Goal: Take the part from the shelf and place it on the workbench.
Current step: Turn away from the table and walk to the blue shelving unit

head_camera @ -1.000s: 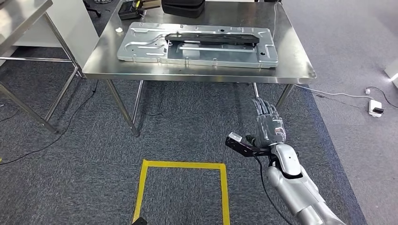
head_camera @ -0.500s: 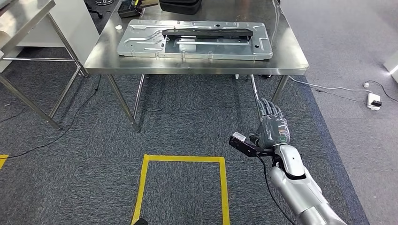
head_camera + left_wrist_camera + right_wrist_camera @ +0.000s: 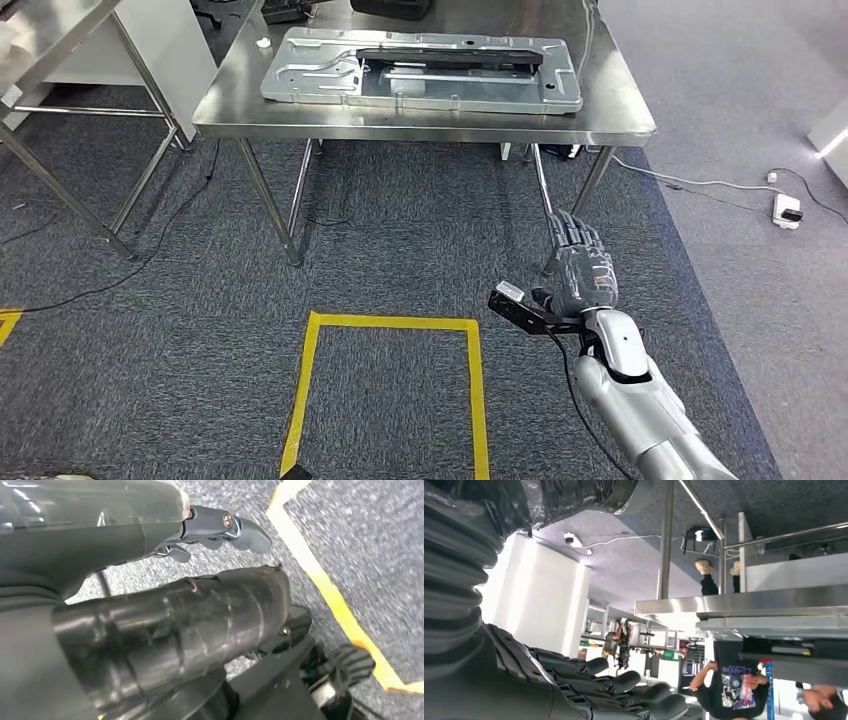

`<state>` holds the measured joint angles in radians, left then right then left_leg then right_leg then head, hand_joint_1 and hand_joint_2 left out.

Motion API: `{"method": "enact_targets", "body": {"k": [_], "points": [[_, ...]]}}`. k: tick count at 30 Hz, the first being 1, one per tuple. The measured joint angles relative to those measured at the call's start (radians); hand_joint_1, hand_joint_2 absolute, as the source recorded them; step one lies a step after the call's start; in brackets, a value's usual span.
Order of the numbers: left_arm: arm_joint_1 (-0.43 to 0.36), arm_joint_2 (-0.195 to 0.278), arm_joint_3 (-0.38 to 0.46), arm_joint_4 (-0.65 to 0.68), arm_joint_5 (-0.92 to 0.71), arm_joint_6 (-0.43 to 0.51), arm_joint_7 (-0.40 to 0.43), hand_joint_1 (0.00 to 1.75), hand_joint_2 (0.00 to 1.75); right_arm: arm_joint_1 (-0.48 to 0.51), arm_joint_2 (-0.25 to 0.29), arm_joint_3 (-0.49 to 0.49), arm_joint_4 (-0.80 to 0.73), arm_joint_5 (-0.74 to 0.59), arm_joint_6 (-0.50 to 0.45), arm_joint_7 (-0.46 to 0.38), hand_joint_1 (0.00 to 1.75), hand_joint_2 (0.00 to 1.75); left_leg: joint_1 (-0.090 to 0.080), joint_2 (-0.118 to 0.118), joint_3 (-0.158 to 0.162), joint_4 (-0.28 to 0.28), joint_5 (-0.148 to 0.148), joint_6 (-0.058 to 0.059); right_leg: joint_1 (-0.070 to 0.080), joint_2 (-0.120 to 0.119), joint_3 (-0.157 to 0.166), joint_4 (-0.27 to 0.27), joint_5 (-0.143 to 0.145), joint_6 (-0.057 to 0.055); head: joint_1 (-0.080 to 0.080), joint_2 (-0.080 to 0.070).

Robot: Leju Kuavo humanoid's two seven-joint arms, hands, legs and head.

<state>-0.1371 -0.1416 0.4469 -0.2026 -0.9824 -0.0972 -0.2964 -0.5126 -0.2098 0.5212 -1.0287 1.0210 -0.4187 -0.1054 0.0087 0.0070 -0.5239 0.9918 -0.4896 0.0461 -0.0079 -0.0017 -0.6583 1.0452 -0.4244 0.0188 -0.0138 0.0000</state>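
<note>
Since the earlier frames the whole head view had shifted, the counter (image 3: 420, 118) sliding toward the top of the picture: a move of the camera, not of the things. The right hand (image 3: 582, 268) kept its place high over the carpet, at about counter height, fingers stretched out straight and holding nothing; in the right wrist view its dark fingers (image 3: 624, 682) lay side by side, apart from any object.

No writing could be read on the part or the counter. A person's dark shirt (image 3: 733, 677) in the right wrist view carried a light printed line, too small to make out.

The part (image 3: 420, 82) was a long, flat sheet-metal panel, silvery grey, with pressed ribs, raised edges and small holes, and a long black bar (image 3: 450, 57) lying along its far half. It rested flat on the steel counter, well ahead of the right hand and a little to its left, not touched by it.

The left hand (image 3: 220, 527) showed in its wrist view as grey fingers above grey carpet and a strip of yellow tape (image 3: 320, 575); whether those fingers were spread or curled could not be told. A yellow tape square (image 3: 390, 390) lay on the floor just left of the right hand.
</note>
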Motion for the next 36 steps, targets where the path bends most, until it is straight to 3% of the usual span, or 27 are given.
{"method": "enact_targets", "body": {"k": [3,4,5,6,8,10,11,13,15,16,18,19,20,21,22,24,26,29,31,34,35,36], "points": [[-0.001,0.000,0.001,0.000,0.001,0.000,-0.001,0.00,0.00,0.003,-0.001,-0.001,0.002,-0.001,-0.002,-0.002,0.00,1.75,0.001,0.003,-0.032,-0.003,0.029,0.014,-0.005,0.002,-0.053,0.166,-0.131,0.012,0.001,0.000],[0.000,0.000,0.001,0.000,0.001,0.000,-0.001,0.00,0.00,0.005,-0.002,-0.001,0.003,-0.001,-0.002,-0.003,0.00,1.75,0.001,0.003,-0.044,-0.002,0.037,0.013,-0.005,0.002,-0.065,0.221,-0.155,0.016,0.001,0.000],[0.001,0.000,0.001,0.000,0.002,0.000,-0.001,0.00,0.00,0.007,-0.002,-0.002,0.005,-0.001,-0.002,-0.004,0.00,1.75,0.000,0.003,-0.056,0.000,0.044,0.012,-0.006,0.001,-0.063,0.249,-0.157,0.018,0.001,0.000],[0.002,0.000,0.001,0.000,0.002,0.000,-0.001,0.00,0.00,0.008,-0.002,-0.002,0.006,-0.001,-0.002,-0.004,0.00,1.75,0.000,0.003,-0.067,0.004,0.051,0.010,-0.007,0.001,-0.043,0.240,-0.139,0.018,0.001,0.000],[0.003,0.000,0.002,0.000,0.002,0.000,-0.001,0.00,0.00,0.008,-0.002,-0.005,0.008,-0.001,-0.003,-0.005,0.00,1.75,0.000,0.003,-0.085,0.013,0.060,0.005,-0.007,0.001,0.047,0.122,-0.093,0.014,0.001,0.000],[0.003,0.000,0.002,0.000,0.002,0.000,-0.001,0.00,0.00,0.008,-0.002,-0.010,0.007,-0.002,-0.004,-0.005,0.00,1.75,-0.002,0.002,-0.097,0.022,0.068,-0.004,-0.003,0.002,0.130,-0.004,-0.084,0.006,0.001,0.000],[0.002,0.000,0.002,0.000,0.002,0.000,-0.001,0.00,0.00,0.007,-0.002,-0.012,0.007,-0.003,-0.004,-0.005,0.00,1.75,-0.003,0.002,-0.100,0.024,0.073,-0.010,0.000,0.002,0.146,-0.033,-0.089,0.001,0.001,0.000],[0.003,0.000,0.003,0.000,0.002,0.000,-0.002,0.00,0.00,0.008,-0.002,-0.015,0.008,-0.005,-0.005,-0.006,0.00,1.75,-0.004,0.002,-0.103,0.021,0.083,-0.023,0.002,0.002,0.143,-0.043,-0.082,-0.012,0.001,0.000],[0.004,0.001,0.005,0.000,0.003,0.000,-0.002,0.00,0.00,0.008,-0.002,-0.016,0.007,-0.006,-0.005,-0.006,0.00,1.75,-0.003,-0.001,-0.117,0.039,0.063,-0.034,-0.003,0.000,0.132,-0.050,-0.066,-0.030,0.000,0.000],[0.004,0.001,0.005,0.000,0.003,0.000,-0.004,0.00,0.00,0.008,-0.002,-0.017,0.007,-0.007,-0.005,-0.006,0.00,1.75,-0.003,-0.003,-0.132,0.074,0.029,-0.038,-0.006,-0.001,0.124,-0.054,-0.057,-0.038,0.000,0.000],[0.005,0.001,0.006,0.000,0.004,0.001,-0.010,0.00,0.00,0.011,-0.002,-0.017,0.007,-0.007,-0.006,-0.005,0.00,1.75,0.000,-0.004,-0.175,0.195,-0.058,-0.044,-0.005,-0.003,0.103,-0.054,-0.042,-0.046,-0.001,0.000],[0.006,0.001,0.006,0.000,0.004,0.001,-0.014,0.00,0.00,0.014,-0.003,-0.018,0.007,-0.007,-0.006,-0.005,0.00,1.75,0.001,-0.003,-0.193,0.259,-0.086,-0.046,-0.004,-0.003,0.093,-0.053,-0.036,-0.046,-0.001,0.000],[0.007,0.001,0.006,0.000,0.004,0.001,-0.016,0.00,0.00,0.017,-0.003,-0.020,0.008,-0.007,-0.006,-0.005,0.00,1.75,0.002,-0.003,-0.200,0.301,-0.094,-0.047,-0.004,-0.003,0.084,-0.052,-0.029,-0.046,-0.001,0.000],[0.008,0.001,0.006,0.000,0.004,0.002,-0.017,0.00,0.00,0.020,-0.003,-0.021,0.008,-0.007,-0.006,-0.005,0.00,1.75,0.002,-0.003,-0.188,0.305,-0.082,-0.047,-0.003,-0.002,0.075,-0.050,-0.023,-0.044,-0.001,0.000],[0.008,0.001,0.006,0.000,0.004,0.002,-0.018,0.00,0.00,0.023,-0.003,-0.023,0.008,-0.007,-0.006,-0.005,0.00,1.75,0.002,-0.003,-0.159,0.272,-0.059,-0.045,-0.003,-0.001,0.068,-0.048,-0.018,-0.043,-0.001,0.000],[0.007,0.001,0.007,0.000,0.005,0.003,-0.018,0.00,0.00,0.029,-0.003,-0.026,0.008,-0.008,-0.008,-0.005,0.00,1.75,0.000,-0.004,-0.054,0.121,-0.019,-0.035,-0.001,0.001,0.059,-0.044,-0.011,-0.036,-0.001,0.000],[0.006,0.002,0.007,0.000,0.005,0.005,-0.020,0.00,0.00,0.037,-0.003,-0.030,0.008,-0.011,-0.016,-0.004,0.00,1.75,-0.004,-0.004,0.011,0.014,-0.011,-0.027,0.001,0.000,0.055,-0.041,-0.005,-0.026,-0.001,0.000],[0.009,0.002,0.008,0.000,0.005,0.010,-0.023,0.00,0.00,0.059,-0.003,-0.042,0.012,-0.017,-0.036,-0.006,0.00,1.75,-0.003,-0.004,0.012,-0.007,-0.006,-0.017,0.002,-0.001,0.052,-0.041,0.004,-0.009,0.000,0.000],[0.010,0.001,0.008,0.000,0.006,0.012,-0.025,0.00,0.00,0.078,-0.003,-0.053,0.019,-0.022,-0.052,-0.011,0.00,1.75,0.002,-0.001,0.007,-0.015,0.007,-0.002,0.002,0.000,0.036,-0.007,-0.024,0.000,0.000,0.000],[0.013,0.001,0.012,0.000,0.008,0.015,-0.028,0.00,0.00,0.119,-0.002,-0.076,0.045,-0.031,-0.077,-0.020,0.00,1.75,0.000,-0.001,-0.008,-0.014,0.018,0.011,-0.001,0.002,-0.045,0.179,-0.129,0.009,0.001,0.000],[0.017,0.001,0.014,0.000,0.009,0.016,-0.029,0.00,0.00,0.137,-0.002,-0.085,0.057,-0.033,-0.085,-0.024,0.00,1.75,-0.001,-0.001,-0.013,-0.012,0.019,0.011,-0.002,0.001,-0.066,0.232,-0.149,0.012,0.001,0.000],[0.020,0.001,0.015,0.000,0.009,0.017,-0.029,0.00,0.00,0.154,-0.001,-0.092,0.069,-0.034,-0.091,-0.027,0.00,1.75,-0.001,-0.002,-0.017,-0.008,0.020,0.011,-0.003,0.001,-0.069,0.248,-0.148,0.012,0.001,0.000]]}}
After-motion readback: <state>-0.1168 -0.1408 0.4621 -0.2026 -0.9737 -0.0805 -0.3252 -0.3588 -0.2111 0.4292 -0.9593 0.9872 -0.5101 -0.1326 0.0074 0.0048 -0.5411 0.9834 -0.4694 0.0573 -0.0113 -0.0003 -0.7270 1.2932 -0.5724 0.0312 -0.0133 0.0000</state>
